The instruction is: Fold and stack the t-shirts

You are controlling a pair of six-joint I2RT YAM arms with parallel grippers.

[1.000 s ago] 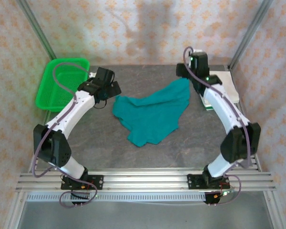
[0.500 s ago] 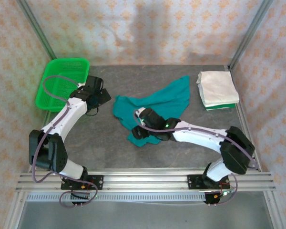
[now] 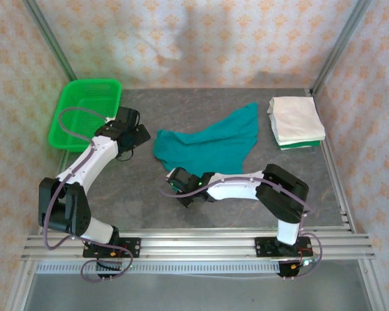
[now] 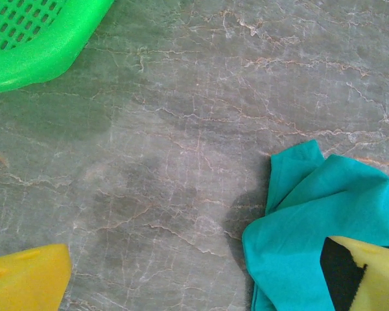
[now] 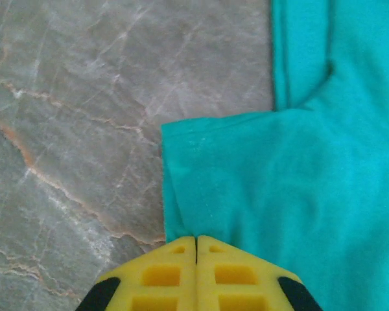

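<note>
pinching the soft teal cloth t-shirt (image 5: pixel 298 162), the right gripper (image 5: pixel 196 249) is squeezed tight on its hem; the left gripper (image 4: pixel 198 278) is spread wide nearby.

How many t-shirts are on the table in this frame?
3 at least: the teal t-shirt lies crumpled in the middle; a folded cream t-shirt sits far right, with the edge of a green t-shirt beneath it. More cream layers may be hidden between them.
</note>
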